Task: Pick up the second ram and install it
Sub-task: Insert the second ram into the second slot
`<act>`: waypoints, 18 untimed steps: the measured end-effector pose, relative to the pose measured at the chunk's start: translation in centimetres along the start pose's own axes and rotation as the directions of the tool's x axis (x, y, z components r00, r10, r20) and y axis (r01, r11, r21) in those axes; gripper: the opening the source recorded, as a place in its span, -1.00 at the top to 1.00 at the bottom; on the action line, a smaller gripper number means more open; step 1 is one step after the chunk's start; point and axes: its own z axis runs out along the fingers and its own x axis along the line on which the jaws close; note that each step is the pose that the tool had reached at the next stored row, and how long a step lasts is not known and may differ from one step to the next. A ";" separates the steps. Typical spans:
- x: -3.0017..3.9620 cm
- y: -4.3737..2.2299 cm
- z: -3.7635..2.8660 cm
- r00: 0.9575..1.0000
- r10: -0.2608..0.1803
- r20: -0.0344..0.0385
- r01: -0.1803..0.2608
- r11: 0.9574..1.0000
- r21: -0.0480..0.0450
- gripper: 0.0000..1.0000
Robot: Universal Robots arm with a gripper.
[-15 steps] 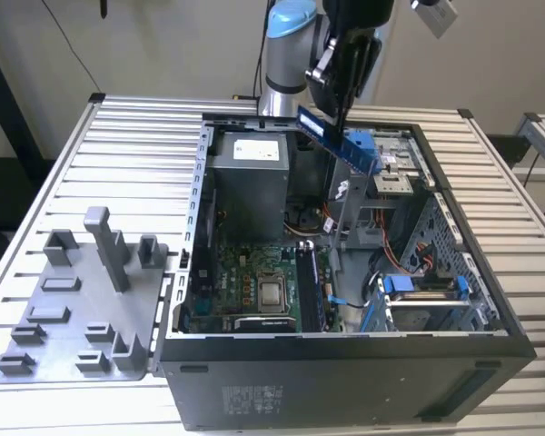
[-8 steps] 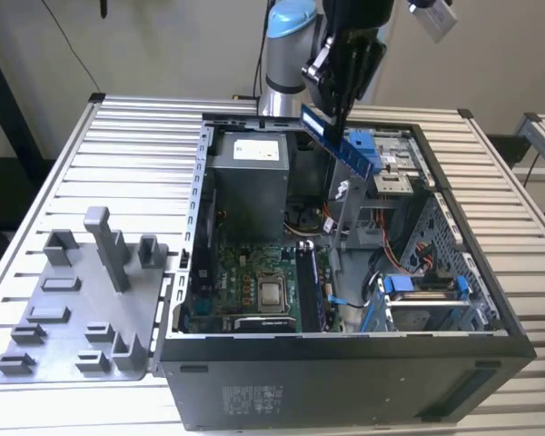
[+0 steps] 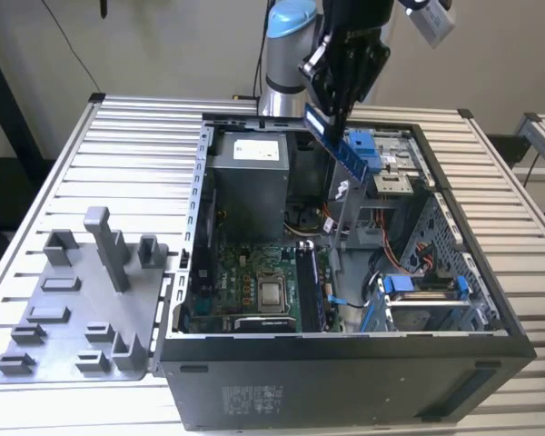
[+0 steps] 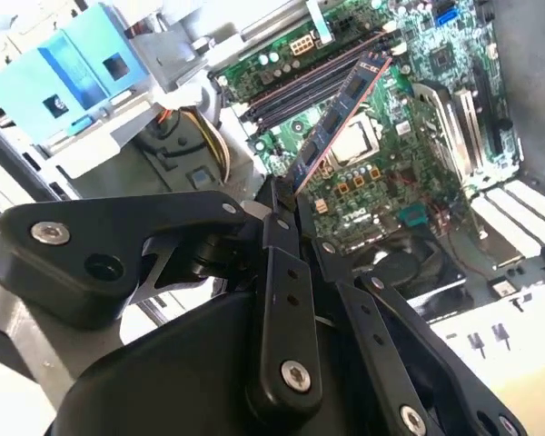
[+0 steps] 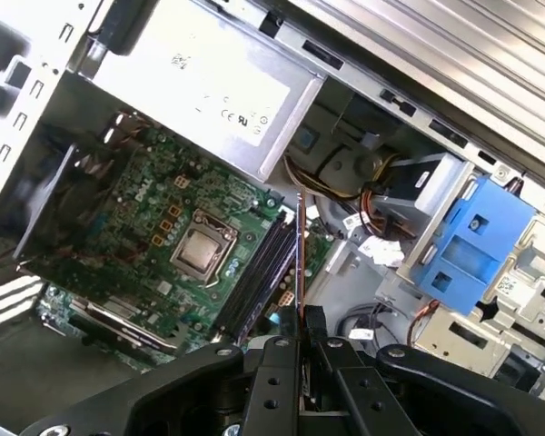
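The black robot gripper was clamped on the long thin dark memory stick, holding it tilted in the air above the open black computer case, probably roughly over the green motherboard slots

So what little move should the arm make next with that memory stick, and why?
Probably a small descent toward the long memory slots. The jaws are shut on one end of the second ram, which hangs tilted above the open computer case, well clear of the motherboard. I'd guess it also needs levelling over a slot before pressing in.
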 end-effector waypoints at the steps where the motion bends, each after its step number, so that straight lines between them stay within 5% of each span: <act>1: 0.00 0.00 0.00 1.000 0.016 0.000 -0.016 1.000 0.000 0.73; 6: 0.00 0.00 0.02 0.995 0.096 0.000 -0.096 0.995 0.001 0.73; 10: 0.00 0.00 0.05 0.987 0.162 0.000 -0.162 0.987 0.002 0.73; 14: 0.00 0.00 0.08 0.973 0.229 -0.001 -0.229 0.973 0.003 0.73; 18: 0.00 0.00 0.11 0.955 0.295 -0.001 -0.295 0.955 0.003 0.73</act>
